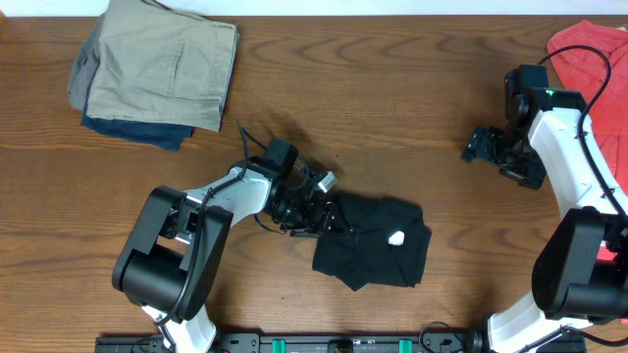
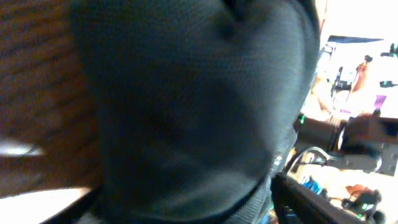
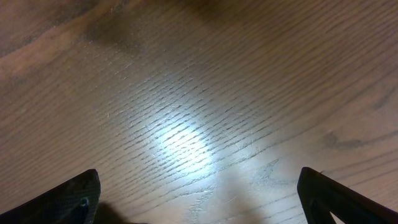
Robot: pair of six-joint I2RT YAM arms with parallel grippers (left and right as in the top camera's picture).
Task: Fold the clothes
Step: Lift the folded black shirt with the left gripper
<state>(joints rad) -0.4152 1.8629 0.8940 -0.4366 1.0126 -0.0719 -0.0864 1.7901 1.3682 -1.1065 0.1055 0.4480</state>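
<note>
The black T-shirt at lower centre spreads rightward from the left end effector at its left edge, grip impossible to tell. The right end effector, released, sits far off at upper right.

**Your left arm reaches low to mid-counter; your right arm stands at the far right, wide open.**
Your left arm bends out from its base at the near edge, its wrist turned rightward, so the left fingers sit at the left edge of the shirt. Black cloth fills that wrist's view, so you cannot tell how far those fingers are spread. Your right arm rises from its near-right base, and its wrist turns leftward. The right fingers are spread wide at both lower corners of their own view, with only bare counter between them.
</note>
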